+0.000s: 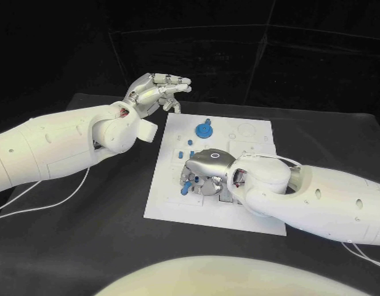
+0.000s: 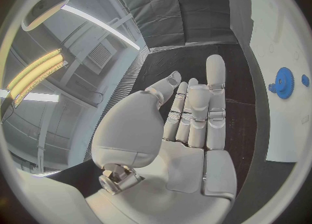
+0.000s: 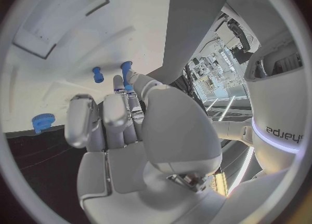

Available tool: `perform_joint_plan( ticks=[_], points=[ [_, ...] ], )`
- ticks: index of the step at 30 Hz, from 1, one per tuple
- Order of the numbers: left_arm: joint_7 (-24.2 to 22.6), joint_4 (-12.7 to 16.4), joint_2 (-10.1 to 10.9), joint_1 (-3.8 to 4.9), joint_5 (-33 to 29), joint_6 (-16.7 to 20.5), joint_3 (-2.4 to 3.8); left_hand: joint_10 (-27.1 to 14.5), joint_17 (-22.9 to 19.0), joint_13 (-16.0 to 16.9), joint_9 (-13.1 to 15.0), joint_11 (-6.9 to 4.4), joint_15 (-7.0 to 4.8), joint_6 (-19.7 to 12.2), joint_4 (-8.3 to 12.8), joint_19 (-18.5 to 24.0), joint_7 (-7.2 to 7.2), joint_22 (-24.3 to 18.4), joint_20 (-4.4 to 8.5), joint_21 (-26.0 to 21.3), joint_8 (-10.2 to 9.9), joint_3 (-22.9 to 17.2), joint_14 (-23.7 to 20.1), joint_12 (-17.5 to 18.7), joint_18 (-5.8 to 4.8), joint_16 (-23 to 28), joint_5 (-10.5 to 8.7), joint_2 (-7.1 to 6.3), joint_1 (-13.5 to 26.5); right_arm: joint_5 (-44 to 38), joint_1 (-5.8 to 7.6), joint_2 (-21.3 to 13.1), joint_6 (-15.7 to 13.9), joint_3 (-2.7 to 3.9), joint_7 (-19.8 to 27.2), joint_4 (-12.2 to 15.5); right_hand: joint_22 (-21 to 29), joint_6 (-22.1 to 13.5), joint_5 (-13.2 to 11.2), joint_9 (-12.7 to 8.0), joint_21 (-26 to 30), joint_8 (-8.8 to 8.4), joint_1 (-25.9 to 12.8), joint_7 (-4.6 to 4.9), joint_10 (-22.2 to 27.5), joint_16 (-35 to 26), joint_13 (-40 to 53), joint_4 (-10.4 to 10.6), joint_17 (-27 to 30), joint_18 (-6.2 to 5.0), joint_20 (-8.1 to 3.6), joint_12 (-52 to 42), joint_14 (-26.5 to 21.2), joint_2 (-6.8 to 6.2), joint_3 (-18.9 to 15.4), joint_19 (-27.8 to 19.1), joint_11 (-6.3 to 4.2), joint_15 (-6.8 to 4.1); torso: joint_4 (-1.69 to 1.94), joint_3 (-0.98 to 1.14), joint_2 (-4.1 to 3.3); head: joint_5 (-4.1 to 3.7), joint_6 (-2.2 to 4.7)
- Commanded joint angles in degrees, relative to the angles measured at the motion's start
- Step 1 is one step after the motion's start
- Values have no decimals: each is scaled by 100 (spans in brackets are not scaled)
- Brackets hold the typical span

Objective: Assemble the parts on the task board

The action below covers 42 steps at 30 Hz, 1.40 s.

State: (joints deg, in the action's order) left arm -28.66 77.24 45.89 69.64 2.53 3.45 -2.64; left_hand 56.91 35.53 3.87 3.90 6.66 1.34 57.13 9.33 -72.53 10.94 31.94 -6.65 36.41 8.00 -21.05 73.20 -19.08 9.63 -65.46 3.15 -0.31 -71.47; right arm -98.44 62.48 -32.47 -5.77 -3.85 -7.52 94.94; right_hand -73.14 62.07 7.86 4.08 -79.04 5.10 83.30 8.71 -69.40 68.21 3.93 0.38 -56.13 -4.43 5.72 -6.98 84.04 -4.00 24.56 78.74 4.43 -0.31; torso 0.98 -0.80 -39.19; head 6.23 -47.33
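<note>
The white task board (image 1: 177, 197) lies in the middle of the table. A blue gear (image 1: 205, 130) stands on its far part, and small blue pegs (image 1: 191, 143) lie just in front of it. My right hand (image 1: 209, 172) hangs low over the board's near-left part. Its thumb and one finger pinch a blue peg (image 3: 126, 72), which also shows under the hand (image 1: 187, 186). A second blue peg (image 3: 98, 74) stands close beside it, and the gear (image 3: 42, 122) is farther off. My left hand (image 1: 159, 92) is raised beyond the board's far-left corner, fingers stretched out (image 2: 195, 115), holding nothing.
The board (image 2: 286, 125) carries several recesses and sockets on its far-right part (image 1: 247, 132). Black table (image 1: 92, 228) surrounds it on all sides. A white cable (image 1: 39, 197) trails from my left arm along the table's left side.
</note>
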Motion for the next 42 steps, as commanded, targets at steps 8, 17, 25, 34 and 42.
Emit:
perform_joint_plan(
  ticks=[8, 17, 25, 34, 42],
  points=[
    [13, -10, -19, 8, -17, -93, 3, -37, -4, -2, -1, 5, 5, -39, 32, 12, -1, -5, -16, -19, 20, 1, -53, -33, 80, 27, 14, 12, -52, -143, 10, -15, -12, 6, -87, 21, -7, 38, 39, 10, -21, 24, -73, 20, -36, 12, 2, 0, 3, 34, 22, 30, 89, -7, 34, -19, 13, 6, -10, 3, 7, -17, -4],
    [18, -5, -22, 8, -17, -95, 2, -37, -4, -2, -1, 5, 5, -39, 32, 12, -1, -5, -16, -19, 20, 1, -53, -33, 80, 27, 14, 12, -52, -198, 10, 59, 217, 6, -141, 10, 62, -14, 66, -3, 26, -24, -258, 35, 28, -27, -13, 45, 86, 18, 33, 111, 64, -123, -16, -81, 35, 25, 10, -8, 4, -31, 3],
    [16, 6, -17, 9, -17, -81, 2, -46, -12, -3, 0, 6, 6, -45, 38, 12, 0, -10, -17, -24, 27, -4, -59, -42, 81, 27, 17, 24, -61, -200, 11, 132, 118, 6, -58, -21, 129, -127, 82, -19, 75, -99, -461, 67, 228, -42, -22, 115, 133, 2, 77, 265, 45, -266, -104, -136, 98, 73, 6, -8, -1, -19, -1],
    [75, -21, -7, 10, -17, -97, 3, -57, -26, -3, -1, 11, 8, -54, 35, 14, 5, -13, -19, -29, 29, 2, -66, -46, 80, 31, 17, 24, -51, -148, 11, 136, -195, 5, 93, -22, 179, -207, 131, -26, 110, -138, -498, 84, 302, -58, -20, 119, 174, -10, 97, 296, 34, -306, -125, -173, 121, 93, -4, -1, 3, -34, 4],
    [103, -37, -9, 11, -17, -113, 3, -63, -37, -4, -2, 13, 10, -60, 34, 15, 8, -15, -20, -31, 30, 6, -72, -48, 79, 35, 16, 21, -46, -97, 11, 128, -224, 5, 126, -24, 340, -521, 131, -45, 224, -164, -622, 87, 485, -170, -26, 160, 360, -49, 120, 332, -16, -417, -255, -288, 146, 118, 7, -4, -1, -43, 4]
  ],
)
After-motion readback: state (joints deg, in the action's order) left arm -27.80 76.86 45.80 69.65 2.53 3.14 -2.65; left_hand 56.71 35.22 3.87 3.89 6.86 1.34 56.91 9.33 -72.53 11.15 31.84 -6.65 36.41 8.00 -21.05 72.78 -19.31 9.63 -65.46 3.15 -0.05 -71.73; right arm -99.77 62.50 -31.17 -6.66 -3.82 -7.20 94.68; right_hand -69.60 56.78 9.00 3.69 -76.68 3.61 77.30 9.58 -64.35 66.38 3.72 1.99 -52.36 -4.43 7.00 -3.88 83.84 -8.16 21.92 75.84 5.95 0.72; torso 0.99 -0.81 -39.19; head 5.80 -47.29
